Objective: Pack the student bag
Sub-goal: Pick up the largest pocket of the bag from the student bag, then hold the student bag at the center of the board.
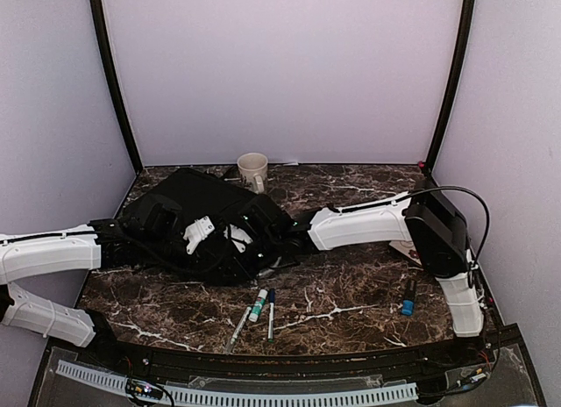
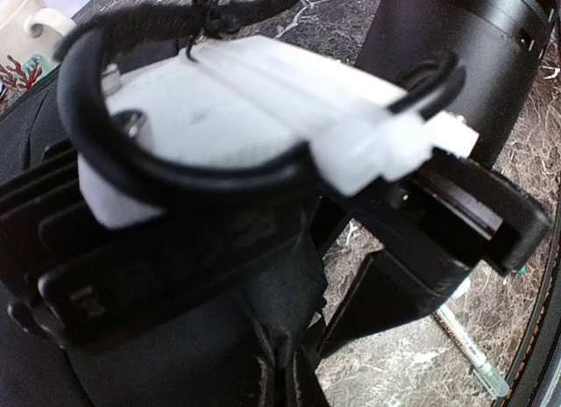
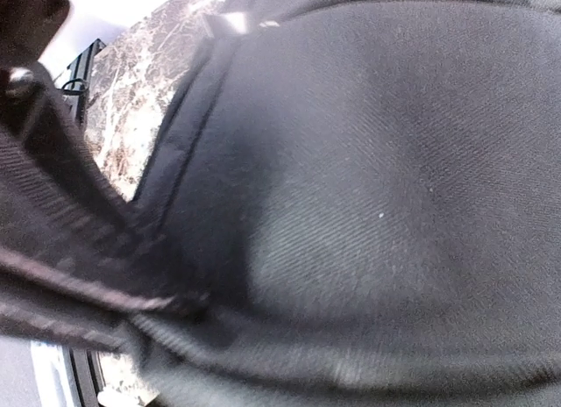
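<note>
The student bag (image 1: 188, 205), large, black and soft, lies at the left middle of the marble table. My left gripper (image 1: 186, 243) reaches in from the left and sits on the bag's near edge. In the left wrist view the bag's fabric (image 2: 175, 354) bunches into a tight fold at my jaws, and my fingers are hidden. My right gripper (image 1: 261, 247) presses into the bag's right side. In the right wrist view black fabric (image 3: 368, 188) and a strap (image 3: 53, 223) fill the frame and hide the fingers. The right arm's white wrist mount (image 2: 254, 117) shows close up in the left wrist view.
A cream mug (image 1: 252, 170) stands behind the bag. A green-capped marker (image 1: 258, 305), a blue pen (image 1: 271, 312) and a grey pen (image 1: 238, 328) lie near the front edge; one pen also shows in the left wrist view (image 2: 469, 350). A blue marker (image 1: 408, 297) lies at the right.
</note>
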`<control>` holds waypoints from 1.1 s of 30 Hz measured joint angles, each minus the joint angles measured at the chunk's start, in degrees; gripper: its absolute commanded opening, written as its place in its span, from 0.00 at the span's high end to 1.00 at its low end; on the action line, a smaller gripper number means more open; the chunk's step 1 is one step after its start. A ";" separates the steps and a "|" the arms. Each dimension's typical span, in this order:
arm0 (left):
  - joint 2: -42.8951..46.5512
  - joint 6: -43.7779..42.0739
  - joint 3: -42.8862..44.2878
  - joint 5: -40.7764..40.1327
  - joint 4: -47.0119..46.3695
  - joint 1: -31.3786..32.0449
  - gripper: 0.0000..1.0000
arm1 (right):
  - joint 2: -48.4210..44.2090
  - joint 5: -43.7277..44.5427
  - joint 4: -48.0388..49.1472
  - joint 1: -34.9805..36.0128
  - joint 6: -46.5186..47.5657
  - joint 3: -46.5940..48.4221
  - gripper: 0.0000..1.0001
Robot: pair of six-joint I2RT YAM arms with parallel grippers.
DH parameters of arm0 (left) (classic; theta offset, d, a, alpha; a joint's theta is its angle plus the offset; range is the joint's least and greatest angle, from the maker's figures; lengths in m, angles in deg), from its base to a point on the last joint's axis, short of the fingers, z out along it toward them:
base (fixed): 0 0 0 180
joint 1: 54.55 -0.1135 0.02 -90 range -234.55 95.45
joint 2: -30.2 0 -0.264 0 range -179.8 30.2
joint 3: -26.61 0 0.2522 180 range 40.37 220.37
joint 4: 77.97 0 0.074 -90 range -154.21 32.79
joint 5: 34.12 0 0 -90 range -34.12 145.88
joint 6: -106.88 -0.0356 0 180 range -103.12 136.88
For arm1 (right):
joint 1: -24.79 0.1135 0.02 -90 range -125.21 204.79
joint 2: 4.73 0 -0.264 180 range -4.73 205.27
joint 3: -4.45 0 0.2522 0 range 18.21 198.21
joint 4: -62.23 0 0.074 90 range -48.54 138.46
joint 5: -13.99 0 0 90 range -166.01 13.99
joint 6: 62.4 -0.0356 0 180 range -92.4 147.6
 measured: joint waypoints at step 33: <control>0.44 -1.84 -0.50 1.86 -3.34 0.98 0.51 | -3.61 -2.51 3.15 -0.52 2.14 -6.64 1.00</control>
